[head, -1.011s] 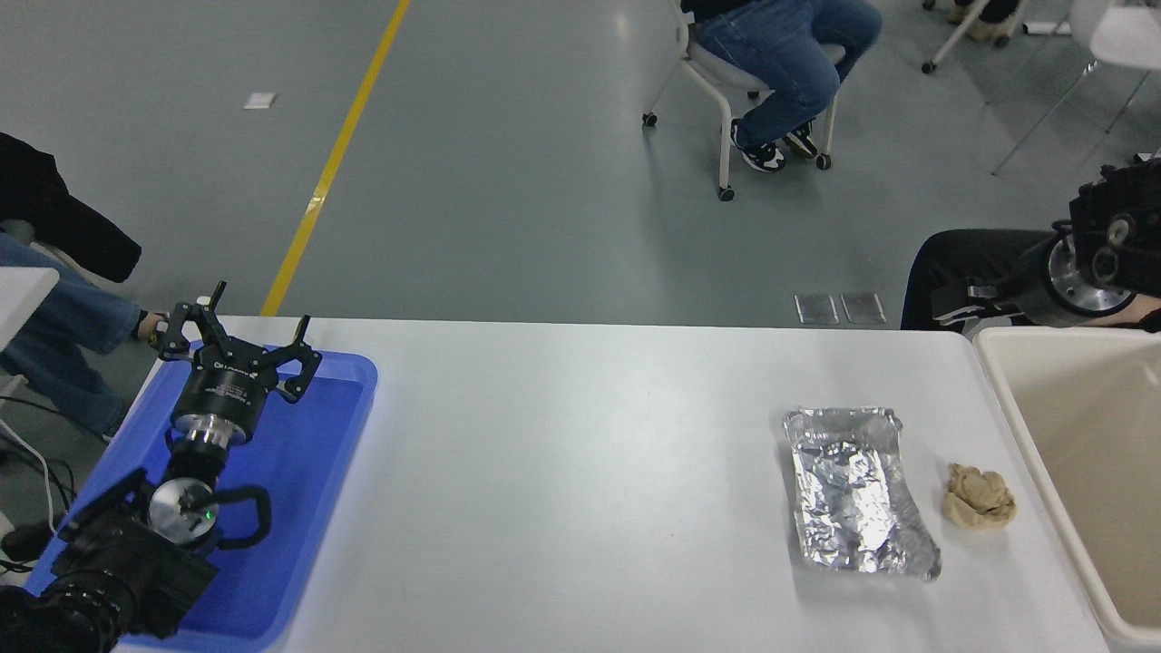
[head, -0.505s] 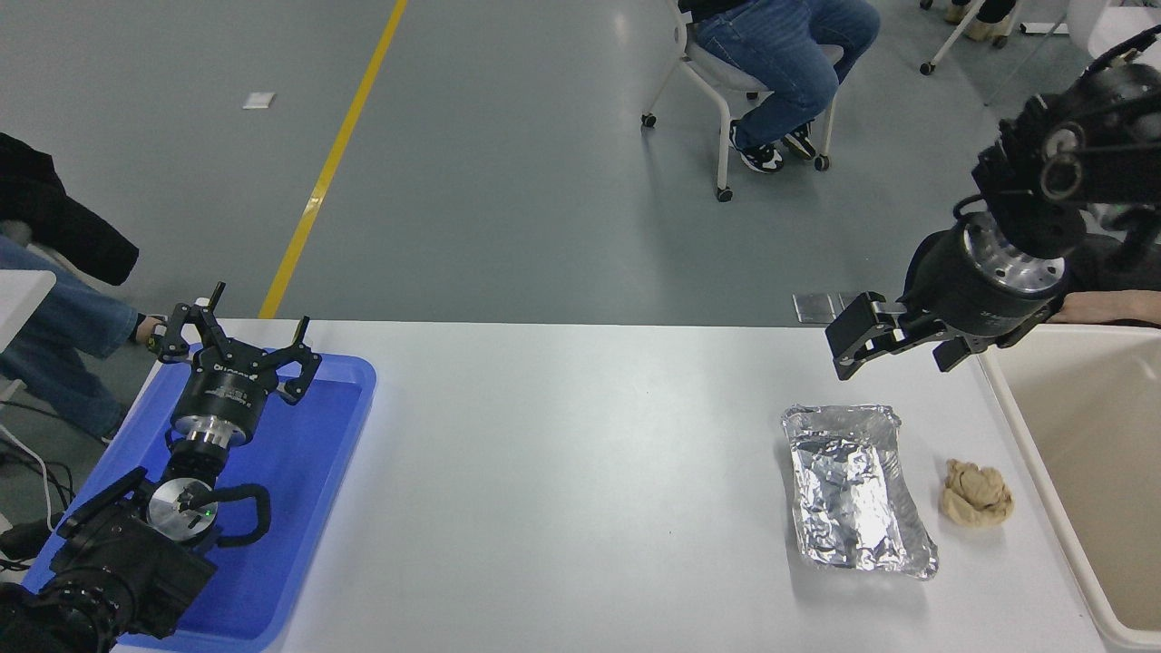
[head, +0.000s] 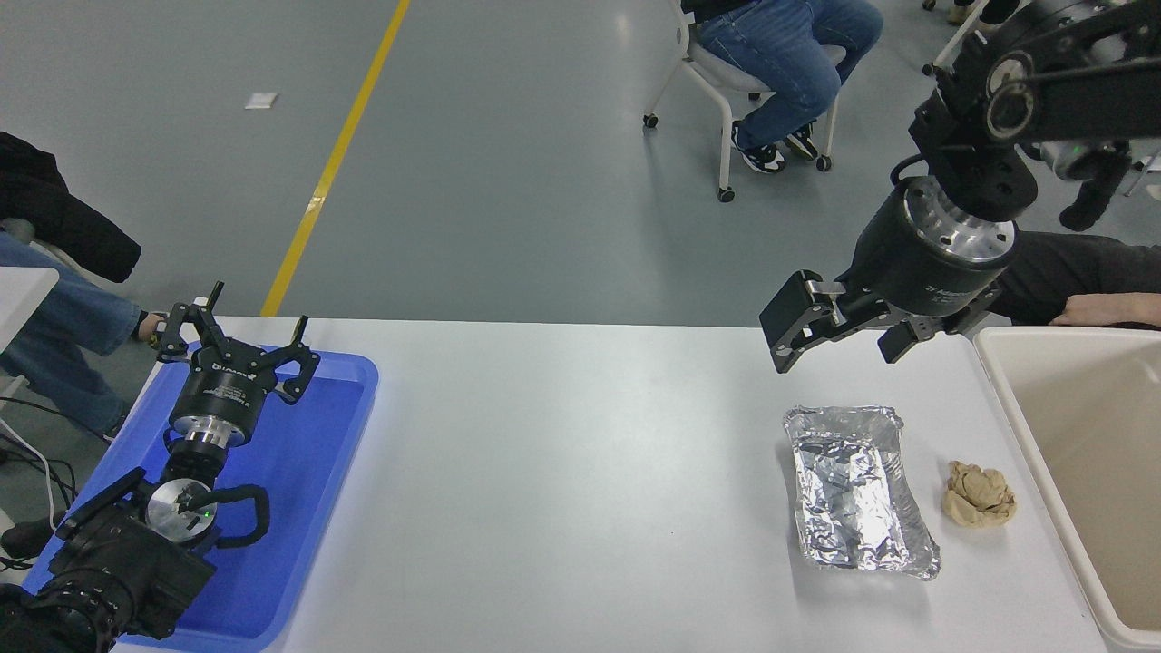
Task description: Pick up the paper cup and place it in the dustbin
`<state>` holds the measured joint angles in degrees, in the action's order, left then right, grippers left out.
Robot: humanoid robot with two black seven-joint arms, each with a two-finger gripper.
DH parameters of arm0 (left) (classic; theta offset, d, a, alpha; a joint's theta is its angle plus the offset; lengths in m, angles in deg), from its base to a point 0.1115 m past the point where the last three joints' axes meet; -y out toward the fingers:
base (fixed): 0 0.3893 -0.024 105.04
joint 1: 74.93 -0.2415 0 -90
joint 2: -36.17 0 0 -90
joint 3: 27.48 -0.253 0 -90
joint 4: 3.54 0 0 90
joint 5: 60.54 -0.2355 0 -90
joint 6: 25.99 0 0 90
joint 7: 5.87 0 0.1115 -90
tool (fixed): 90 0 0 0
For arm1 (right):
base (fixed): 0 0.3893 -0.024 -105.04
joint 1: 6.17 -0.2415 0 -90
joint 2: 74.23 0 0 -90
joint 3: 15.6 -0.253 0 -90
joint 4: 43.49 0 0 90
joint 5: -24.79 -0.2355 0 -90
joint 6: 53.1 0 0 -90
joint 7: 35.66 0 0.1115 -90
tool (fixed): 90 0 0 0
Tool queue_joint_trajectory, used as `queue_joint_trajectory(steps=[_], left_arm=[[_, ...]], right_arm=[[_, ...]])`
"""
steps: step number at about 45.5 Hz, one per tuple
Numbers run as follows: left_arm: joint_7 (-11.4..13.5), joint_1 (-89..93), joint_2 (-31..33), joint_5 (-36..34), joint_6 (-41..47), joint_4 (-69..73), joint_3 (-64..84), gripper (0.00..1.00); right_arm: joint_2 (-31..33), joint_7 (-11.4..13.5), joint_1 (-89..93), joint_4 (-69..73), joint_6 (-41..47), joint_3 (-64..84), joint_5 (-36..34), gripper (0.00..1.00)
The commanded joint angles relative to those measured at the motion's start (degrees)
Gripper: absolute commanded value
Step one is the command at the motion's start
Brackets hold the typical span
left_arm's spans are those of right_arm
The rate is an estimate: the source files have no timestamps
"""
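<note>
While the dustbin [head: 1079, 426] sits at the right end of the white worktop [head: 562, 472], only part of its cream inside shows, and that part holds nothing I can see; the paper cup is nowhere in sight, so I cannot say where it is. Left of the dustbin lies a crumpled tan paper ball [head: 978, 494], and just beyond that, further left, a crumpled silver foil tray [head: 857, 490] with nothing in it. Far from the dustbin, at the opposite end of the worktop, a flat blue tray [head: 299, 508] carries no loose items; the left gripper [head: 238, 349] is parked above it, jaws spread open and holding nothing.

The right gripper [head: 839, 331] hangs above the worktop's far edge, up and left of the dustbin's near corner and above the foil tray's far end. Its jaws are apart and empty. A person's hand [head: 1102, 313] rests just behind the dustbin's far rim, and another person sits on a chair [head: 726, 91] out on the floor.

Compared with half a second ago, the right gripper has swung further left, away from the dustbin, and sits a touch higher. The foil tray, paper ball and left arm have stayed put.
</note>
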<state>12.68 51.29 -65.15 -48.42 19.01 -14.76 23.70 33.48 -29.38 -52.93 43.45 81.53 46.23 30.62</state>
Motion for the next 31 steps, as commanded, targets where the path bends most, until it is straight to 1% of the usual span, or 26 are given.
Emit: queue_joint_trajectory(steps=[1, 9, 21, 31], left_arm=[[0.0, -0.01, -0.01, 0.0, 0.0, -0.11, -0.02, 1.0], [0.0, -0.01, -0.01, 0.0, 0.0, -0.12, -0.02, 1.0], [0.0, -0.01, -0.01, 0.0, 0.0, -0.11, -0.02, 1.0], [0.0, -0.01, 0.07, 0.0, 0.0, -0.12, -0.02, 1.0]], right_arm=[[0.13, 0.05, -3.43, 1.73, 0.37, 1.62, -0.64, 1.0], [0.31, 0.14, -3.61, 1.82, 0.37, 4.96, 1.03, 1.0], [3.03, 0.14, -3.17, 1.74, 0.37, 8.04, 6.04, 1.0], [3.82, 0.23, -3.17, 1.82, 0.37, 8.83, 6.57, 1.0]])
